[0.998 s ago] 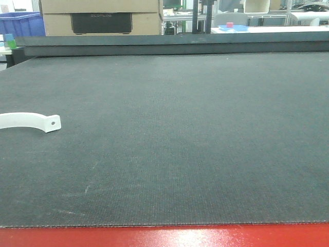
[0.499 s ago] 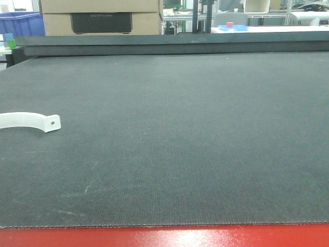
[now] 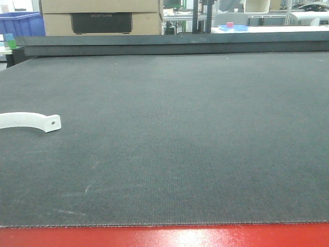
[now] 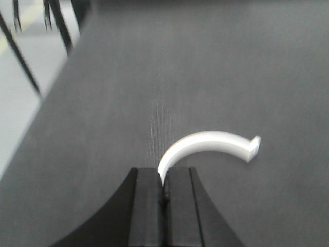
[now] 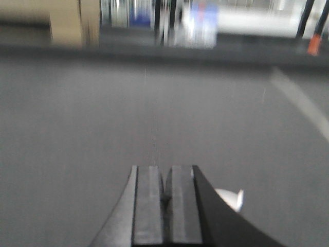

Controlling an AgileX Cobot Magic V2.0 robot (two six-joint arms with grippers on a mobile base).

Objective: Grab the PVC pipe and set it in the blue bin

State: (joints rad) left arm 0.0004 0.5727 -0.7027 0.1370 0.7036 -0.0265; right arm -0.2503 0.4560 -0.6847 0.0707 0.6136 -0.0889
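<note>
Step in hand: approach, grasp not yet made. The pipe (image 3: 23, 119) is lying flat on the dark mat (image 3: 180, 128) at the left edge of the front view, its tab end with the hole pointing right.

The left gripper (image 4: 164, 177) is sitting with its jaws drawn together, and nothing is showing between them. In its wrist view the plain end of the arc is lying right at the fingertips; I cannot tell whether it is touching them. The right gripper (image 5: 165, 172) is likewise closed and empty. A small white shape (image 5: 230, 198) is showing beside it, too blurred to identify.

The blue bin (image 3: 20, 23) is standing far back on the left, well apart from the pipe.

Judgement: the left arm is the one placed for the pick. The next move is calling for the jaws to open, straddle the thin strip, and close across its width. The strip is likely to slide on the mat if nudged.
</note>
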